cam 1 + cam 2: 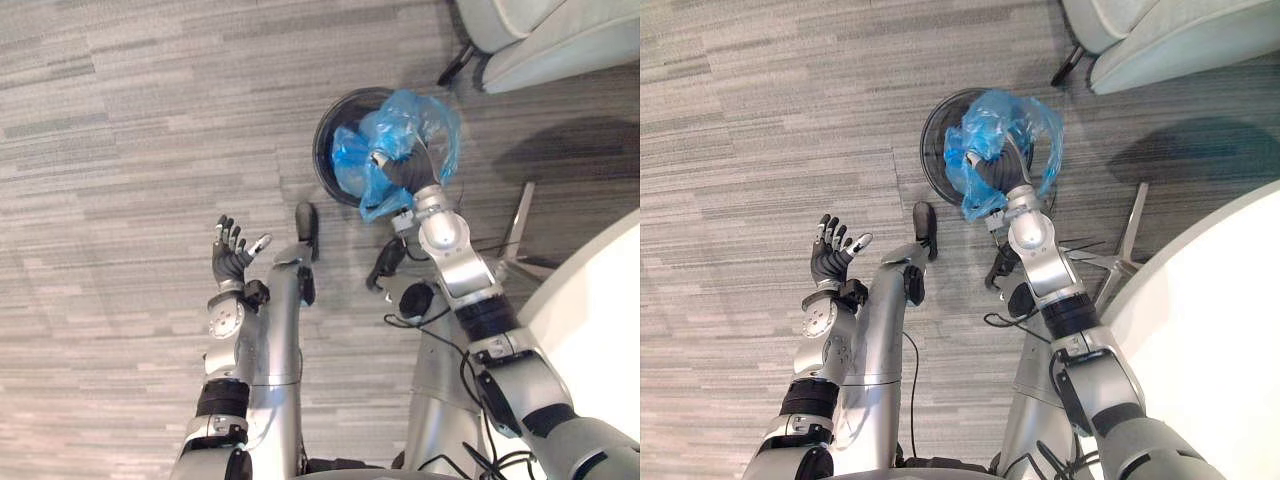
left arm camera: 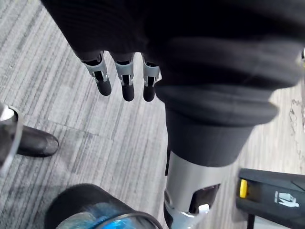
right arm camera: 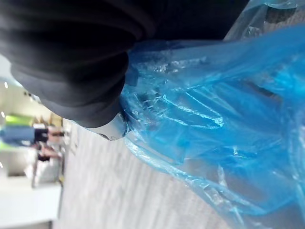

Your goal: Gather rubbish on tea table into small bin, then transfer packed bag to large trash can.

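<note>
Left hand [image 1: 230, 258]: well left of the bin [image 1: 322, 150], raised over the grey floor [image 1: 120, 120]. Its fingers [image 2: 125, 83] are straight and spread, and it holds nothing.

Bin: black, round, standing on the floor.

Blue bag [image 1: 400, 125]: bunched over the bin's mouth. The plastic rises above the rim and spills past the bin's right edge.

Right hand [image 1: 405, 173]: at the bin's right side, dark cover pressed into the bag. The fingers are buried in the plastic, and they grip it.

Pale chair [image 1: 540, 35]: beyond the bin, to its right, apart from it.

White table [image 1: 600, 300]: right of the bin on the near side, well apart from it.
</note>
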